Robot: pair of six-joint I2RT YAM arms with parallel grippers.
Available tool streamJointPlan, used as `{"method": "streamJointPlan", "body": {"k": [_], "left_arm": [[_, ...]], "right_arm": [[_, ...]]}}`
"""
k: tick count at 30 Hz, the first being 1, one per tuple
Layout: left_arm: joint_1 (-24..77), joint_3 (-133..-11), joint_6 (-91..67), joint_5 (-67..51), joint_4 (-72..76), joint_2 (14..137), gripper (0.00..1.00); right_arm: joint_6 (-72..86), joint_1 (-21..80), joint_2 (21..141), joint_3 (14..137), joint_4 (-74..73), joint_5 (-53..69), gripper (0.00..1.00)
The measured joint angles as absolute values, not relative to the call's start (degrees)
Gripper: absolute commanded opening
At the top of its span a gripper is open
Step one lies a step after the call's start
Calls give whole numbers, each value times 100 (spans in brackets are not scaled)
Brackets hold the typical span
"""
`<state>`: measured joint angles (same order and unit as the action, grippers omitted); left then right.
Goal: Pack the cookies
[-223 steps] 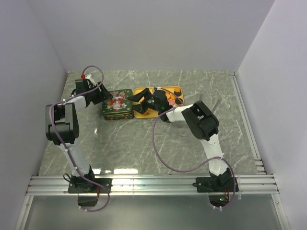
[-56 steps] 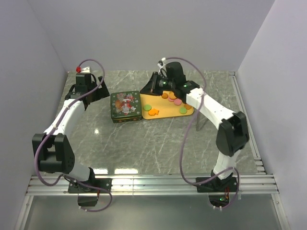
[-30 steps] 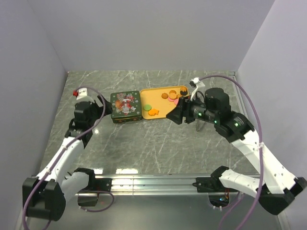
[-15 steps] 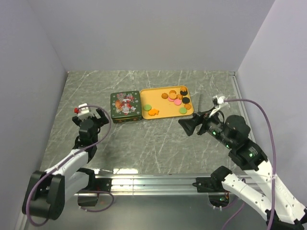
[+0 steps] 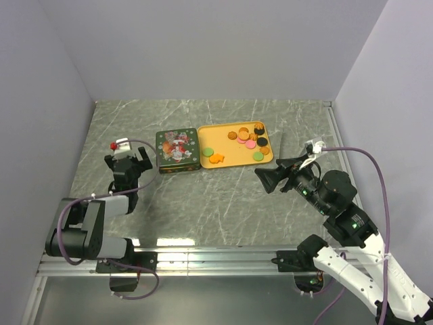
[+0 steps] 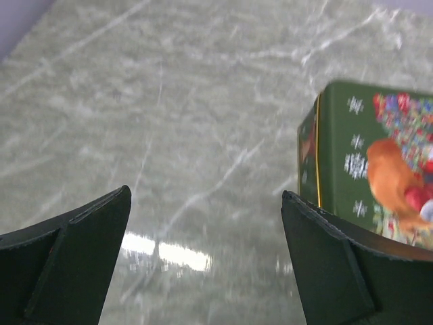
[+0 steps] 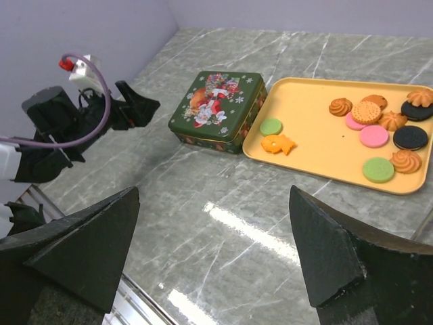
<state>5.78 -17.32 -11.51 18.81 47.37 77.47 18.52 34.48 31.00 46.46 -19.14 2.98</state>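
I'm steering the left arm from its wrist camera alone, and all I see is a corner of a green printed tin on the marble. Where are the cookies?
Observer: They lie loose on a flat yellow tray directly to the right of the green printed tin. The cookies are small rounds plus one orange fish shape.
Operator: Is the tin open yet?
Observer: No, its lid is on.
Operator: And the other arm?
Observer: The right gripper hangs open and empty over bare table on the near side of the tray, touching nothing.
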Motion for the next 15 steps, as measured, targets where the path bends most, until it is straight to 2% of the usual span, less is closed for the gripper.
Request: {"method": "streamJointPlan", "body": {"k": [9,15], "left_arm": [[97,-1590,-945,980,6073,8270,99],[82,-1428,-864,709,6379,8361,99]], "right_arm": [[1776,3448,3170,4515,-1802,220,99],[1844,3448,3964,4377,-1638,86,99]]}}
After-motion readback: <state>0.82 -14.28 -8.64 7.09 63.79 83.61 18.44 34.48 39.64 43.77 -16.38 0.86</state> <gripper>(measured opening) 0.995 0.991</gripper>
